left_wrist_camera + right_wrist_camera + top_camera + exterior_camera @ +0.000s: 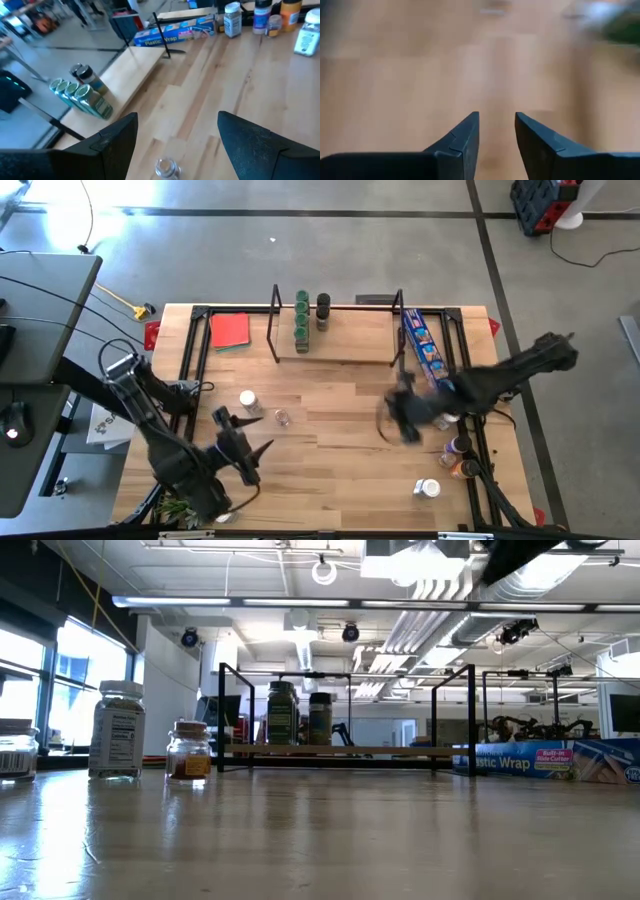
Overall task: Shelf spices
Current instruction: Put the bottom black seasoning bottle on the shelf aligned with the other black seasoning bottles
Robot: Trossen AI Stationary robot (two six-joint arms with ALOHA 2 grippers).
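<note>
Six spice jars (302, 315) stand upright, long axes vertical, on the shelf (335, 348) at the counter's (330, 480) far edge. Left tool (243, 448) wide, empty, above small clear jar (167, 168). Right tool (496, 131) narrow, empty.

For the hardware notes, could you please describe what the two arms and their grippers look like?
Both arms are dark, jointed and bulky. The left arm has a pale grey section near its base. Each gripper, left and right, has two flat, dark, wedge-shaped fingers narrowing to angular tips.
</note>
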